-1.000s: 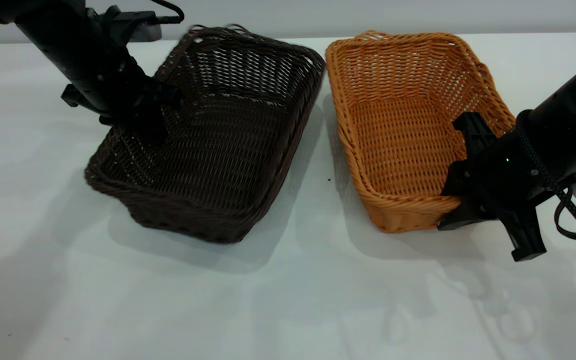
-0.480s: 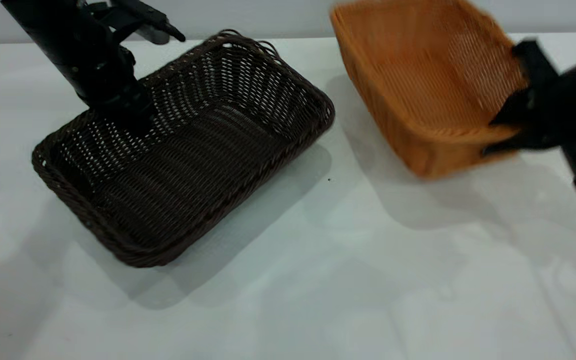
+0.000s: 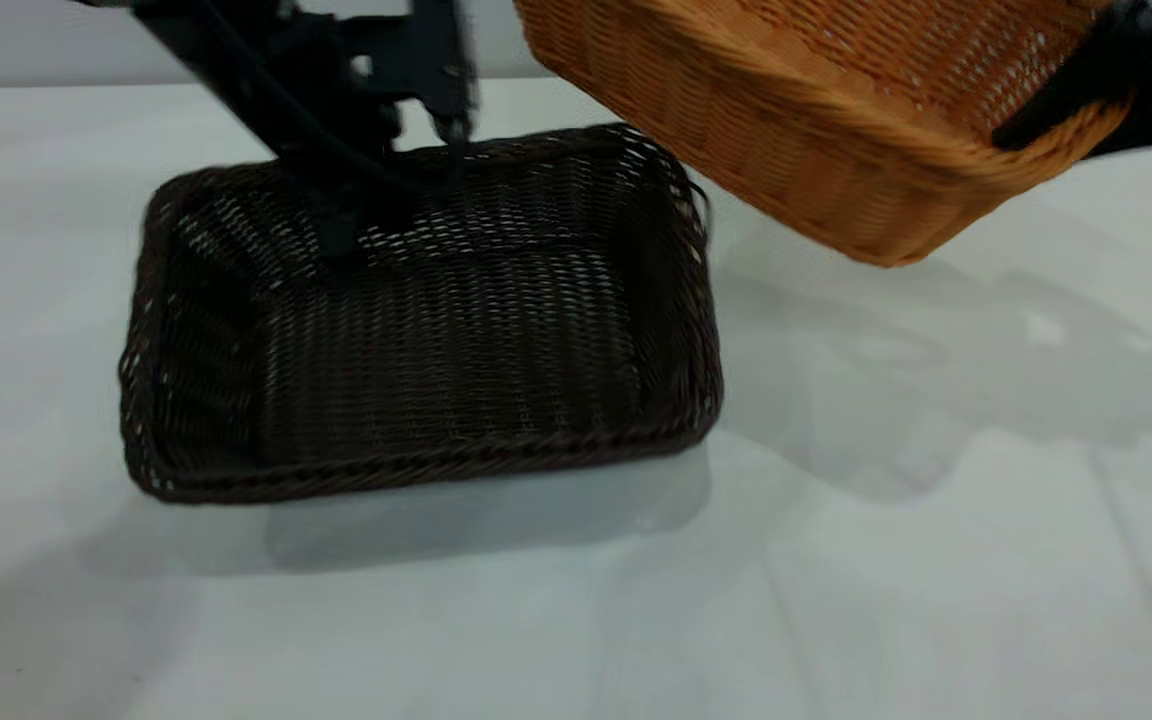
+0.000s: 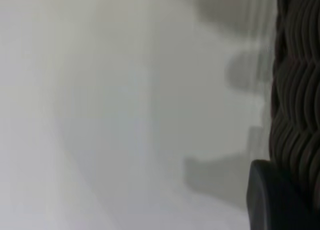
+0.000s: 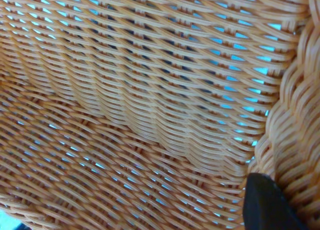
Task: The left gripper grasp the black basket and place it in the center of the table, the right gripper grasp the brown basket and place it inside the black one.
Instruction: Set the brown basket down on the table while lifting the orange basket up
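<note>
While the left gripper [image 3: 336, 215] is clenching the dark woven wicker black basket's [image 3: 416, 330] twelve-o'clock rim on the white table [image 3: 836, 560], the right gripper [image 3: 1066, 105] is grasping the airborne orange-tan wicker brown basket [image 3: 796, 120] at four o'clock.

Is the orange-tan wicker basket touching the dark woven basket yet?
Apart. In the exterior view the orange-tan wicker basket hangs tilted in the right claw, lifted off the white table, with table showing between it and the dark woven basket.

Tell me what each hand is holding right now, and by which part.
The right hand holds the brown basket by its rim, lifted and tilted. The left hand grips the black basket at its far rim.
</note>
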{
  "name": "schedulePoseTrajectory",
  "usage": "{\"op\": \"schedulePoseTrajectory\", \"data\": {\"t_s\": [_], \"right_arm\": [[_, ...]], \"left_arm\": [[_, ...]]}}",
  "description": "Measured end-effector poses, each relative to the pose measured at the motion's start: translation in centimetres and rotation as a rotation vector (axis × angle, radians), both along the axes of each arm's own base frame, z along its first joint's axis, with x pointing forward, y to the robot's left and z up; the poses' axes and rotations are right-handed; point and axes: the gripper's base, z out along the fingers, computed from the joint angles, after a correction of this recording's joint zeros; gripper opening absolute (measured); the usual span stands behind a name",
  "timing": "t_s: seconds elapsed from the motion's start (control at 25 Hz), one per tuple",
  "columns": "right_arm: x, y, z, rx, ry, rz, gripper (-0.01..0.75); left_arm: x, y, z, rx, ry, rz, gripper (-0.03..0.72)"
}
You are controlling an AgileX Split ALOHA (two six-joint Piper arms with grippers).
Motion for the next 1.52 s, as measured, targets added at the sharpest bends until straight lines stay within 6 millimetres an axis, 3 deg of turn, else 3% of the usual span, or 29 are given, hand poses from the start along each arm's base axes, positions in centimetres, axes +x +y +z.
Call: {"op": "schedulePoseTrajectory", "data": {"t_s": [0.28,0.56,0.72,0.96,1.12,1.28,1.4,1.52], "right_arm": [[2.2,-0.3,3.0,0.003,-0.086,0.043,0.079],[2.8,-0.4,3.6,-0.003,-0.114,0.051,0.079],[2.8,-0.4,3.6,-0.002,-0.113,0.052,0.079],[2.8,-0.4,3.6,-0.001,-0.113,0.053,0.079],[2.8,-0.9,3.7,-0.003,-0.114,0.039,0.079],[3.0,-2.6,3.6,-0.015,-0.106,-0.034,0.079],[3.1,-3.6,3.6,-0.033,-0.112,-0.070,0.079],[3.2,-3.8,3.7,-0.041,-0.118,-0.082,0.079]], "left_arm": [[-0.9,-2.8,-0.7,0.019,-0.053,-0.114,0.076],[-1.5,-4.1,-0.7,0.015,-0.054,-0.137,0.091],[-1.6,-4.1,-1.0,0.001,-0.038,-0.103,0.175],[-2.0,-4.7,-1.8,0.001,-0.019,-0.104,0.363],[-2.1,-5.1,-1.3,-0.006,-0.034,-0.114,0.402],[-2.4,-5.3,1.7,-0.014,-0.029,-0.127,0.405],[-3.1,-5.2,6.1,-0.022,-0.012,-0.143,0.405],[-4.4,-4.7,11.9,-0.048,-0.023,-0.148,0.403]]}}
